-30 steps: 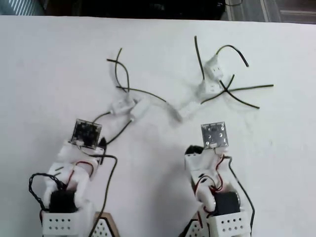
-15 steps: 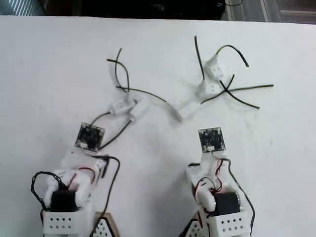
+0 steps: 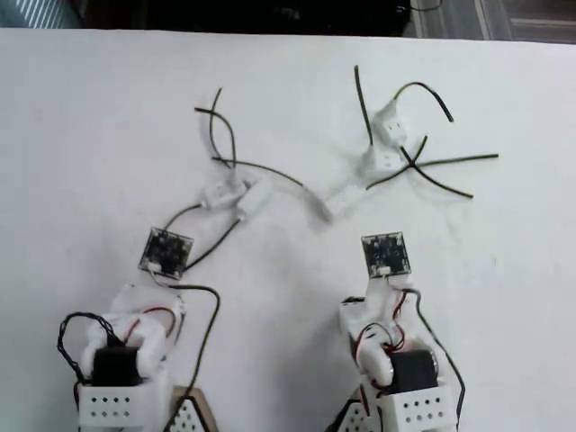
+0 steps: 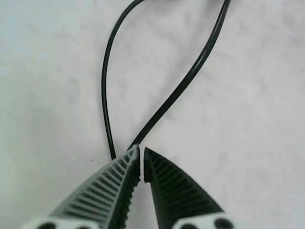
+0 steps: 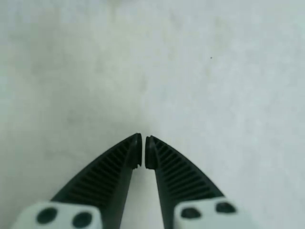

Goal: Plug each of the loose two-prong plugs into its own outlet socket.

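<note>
On the white table [image 3: 81, 108], a left bunch [image 3: 236, 193] and a right bunch [image 3: 382, 144] of plugs and sockets lie near the middle. Their thin black wires [image 3: 450, 162] cross, so I think pulling one plug could drag the others along. The left gripper [image 4: 141, 164] is pinched together, holding nothing, its tip right by a wire loop [image 4: 103, 95]. The right gripper [image 5: 143, 152] is together too, over bare table.

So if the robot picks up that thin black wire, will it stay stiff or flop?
Probably flops: the thin black wire lies in loose loops on the table. It likely drags its small white plug along, which looks light.
</note>
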